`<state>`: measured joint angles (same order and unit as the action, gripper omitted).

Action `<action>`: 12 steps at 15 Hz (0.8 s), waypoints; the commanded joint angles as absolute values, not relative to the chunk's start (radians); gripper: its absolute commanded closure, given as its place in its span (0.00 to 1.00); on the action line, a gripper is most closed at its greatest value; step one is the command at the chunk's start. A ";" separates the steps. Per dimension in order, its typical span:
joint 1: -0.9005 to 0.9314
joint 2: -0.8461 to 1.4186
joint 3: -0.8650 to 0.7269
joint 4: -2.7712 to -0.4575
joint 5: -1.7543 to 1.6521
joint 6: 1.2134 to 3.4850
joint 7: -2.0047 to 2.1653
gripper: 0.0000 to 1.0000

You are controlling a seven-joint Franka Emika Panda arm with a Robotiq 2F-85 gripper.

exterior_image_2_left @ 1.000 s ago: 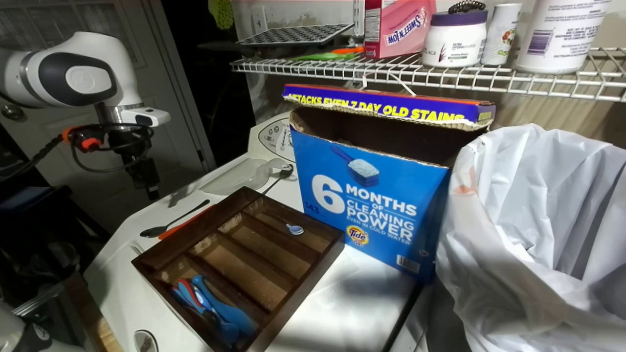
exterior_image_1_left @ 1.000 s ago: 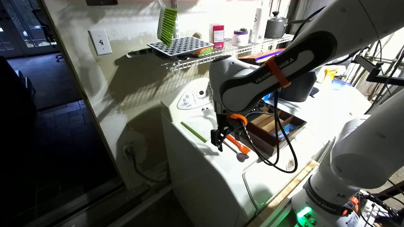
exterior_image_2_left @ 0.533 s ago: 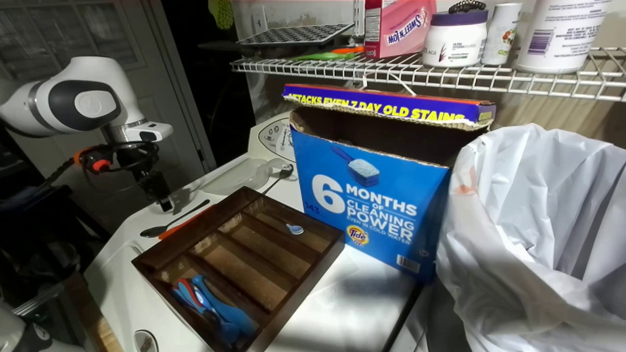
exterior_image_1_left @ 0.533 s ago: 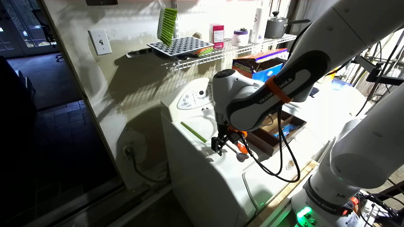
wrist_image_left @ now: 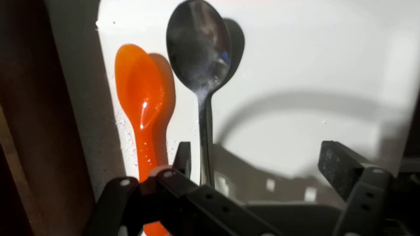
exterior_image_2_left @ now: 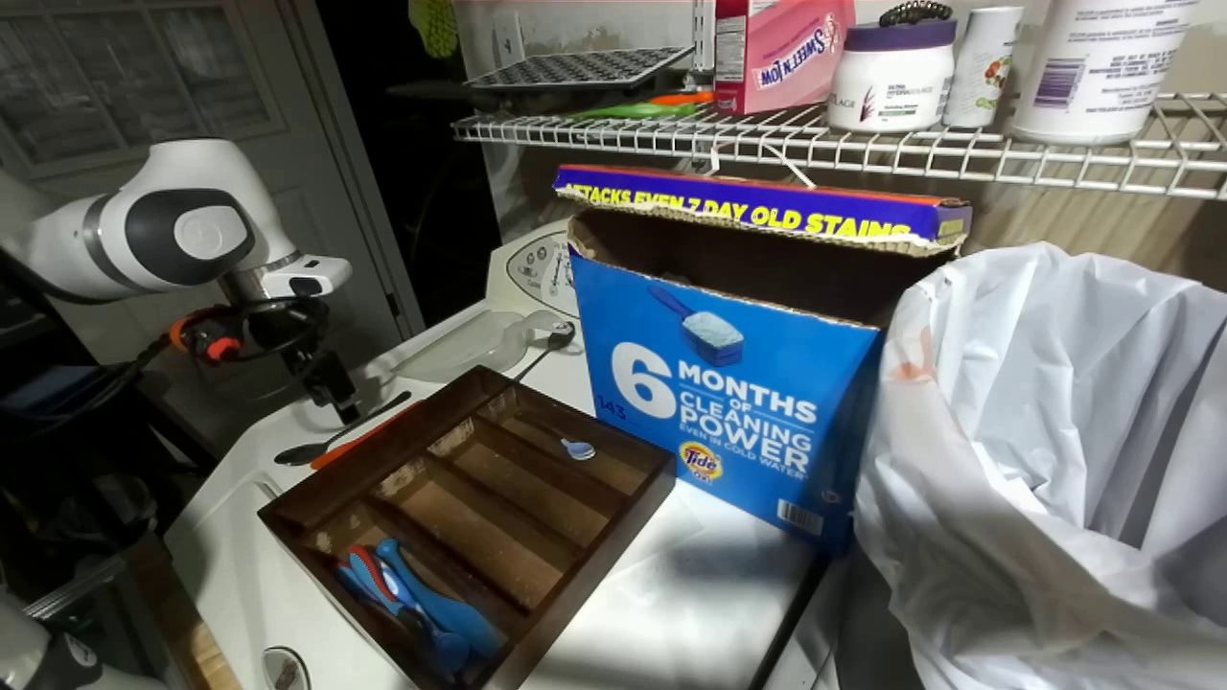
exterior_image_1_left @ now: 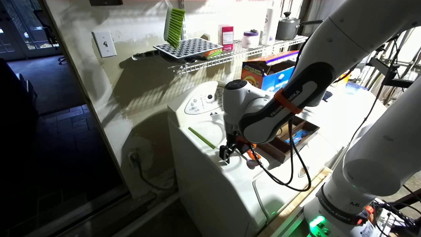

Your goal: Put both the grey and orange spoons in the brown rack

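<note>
- My gripper [wrist_image_left: 257, 159] points down at the table [wrist_image_left: 311, 62], its fingers spread with a wide gap between them (whether their tips touch the surface, I cannot tell).
- In the wrist view, the grey spoon [wrist_image_left: 198, 49] lies with its handle running into that gap, much nearer one finger than the other.
- The orange spoon [wrist_image_left: 139, 85] lies just beside the grey spoon, apart from it, with its handle outside the gap and partly covered by my gripper.
- Both spoons are on the table, alongside the rack [exterior_image_2_left: 383, 452], with the orange spoon between the rack and the grey spoon.
- In an exterior view, the rack holds blue utensils [exterior_image_2_left: 441, 604] in the slot at one end and a small pale spoon [exterior_image_2_left: 578, 448] in the slot at the opposite end.
- A blue box [exterior_image_2_left: 738, 402] stands just beside the rack, and a white bag [exterior_image_2_left: 1035, 402] is next to the box.
- A green strip [exterior_image_1_left: 201, 137] lies near my gripper.
</note>
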<state>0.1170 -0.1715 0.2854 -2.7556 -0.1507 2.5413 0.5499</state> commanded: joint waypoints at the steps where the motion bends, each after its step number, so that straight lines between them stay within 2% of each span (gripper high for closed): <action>1: 0.107 -0.129 0.276 -2.756 -0.186 2.598 0.566 0.00; 8: 0.113 -0.124 0.267 -2.756 -0.180 2.579 0.562 0.01; 10: 0.112 -0.126 0.267 -2.756 -0.181 2.575 0.564 0.16; 11: 0.110 -0.125 0.267 -2.755 -0.184 2.573 0.567 0.30; 12: 0.112 -0.124 0.267 -2.753 -0.183 2.574 0.567 0.35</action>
